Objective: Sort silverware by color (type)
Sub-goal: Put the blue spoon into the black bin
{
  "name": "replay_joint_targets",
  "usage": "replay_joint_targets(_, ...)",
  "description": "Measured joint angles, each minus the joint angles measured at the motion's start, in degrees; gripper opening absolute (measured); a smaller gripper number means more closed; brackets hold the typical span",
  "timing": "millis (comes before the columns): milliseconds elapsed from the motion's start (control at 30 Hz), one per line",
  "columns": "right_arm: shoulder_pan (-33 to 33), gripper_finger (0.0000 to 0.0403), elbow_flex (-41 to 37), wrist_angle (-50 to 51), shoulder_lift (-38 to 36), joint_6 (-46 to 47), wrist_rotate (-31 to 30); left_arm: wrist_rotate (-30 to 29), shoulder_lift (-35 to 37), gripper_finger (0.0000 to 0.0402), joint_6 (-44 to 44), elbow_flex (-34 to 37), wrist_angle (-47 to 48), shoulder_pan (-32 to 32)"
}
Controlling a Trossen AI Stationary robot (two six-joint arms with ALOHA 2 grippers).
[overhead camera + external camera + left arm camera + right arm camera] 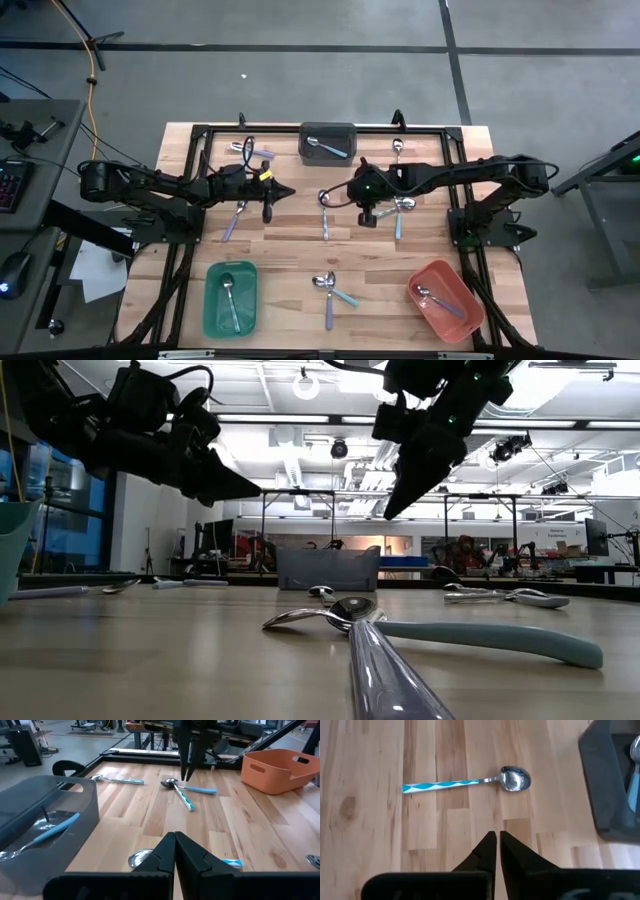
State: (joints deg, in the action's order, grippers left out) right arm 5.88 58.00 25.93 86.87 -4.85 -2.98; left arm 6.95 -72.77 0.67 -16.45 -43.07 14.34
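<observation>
My right gripper hangs above the table's middle, shut and holding nothing. Just beside its tips lies a spoon with a blue patterned handle. Two more blue-handled spoons lie under the right arm. My left gripper hovers left of centre, shut and holding nothing, pointing toward the right arm. Lavender spoons lie by the left arm and at the back left. A lavender and blue pair sits near the front edge.
The dark grey bin at the back centre holds a blue spoon. The green bin at the front left and the red bin at the front right each hold one spoon. Another spoon lies at the back right.
</observation>
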Motion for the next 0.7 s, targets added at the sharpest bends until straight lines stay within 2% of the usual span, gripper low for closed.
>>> replay_joint_targets(233,-2.22,0.0007,0.0,1.51,-0.02,6.71,-0.51,-0.07,0.0,0.0,0.25,0.0,-0.91,1.82)
replay_joint_targets(367,-6.5,0.0007,0.0,1.6,-0.02,11.55,-5.44,-0.12,0.0,0.0,0.49,0.0,-2.79,2.81)
replay_joint_targets(567,-13.15,0.0009,0.0,1.6,-0.02,25.58,-10.71,-0.12,0.0,0.0,0.56,0.0,-3.15,3.33)
replay_joint_targets(700,-17.66,0.0028,0.0,1.21,-0.02,34.72,-14.07,-0.07,0.0,0.0,1.33,0.0,-3.14,3.33)
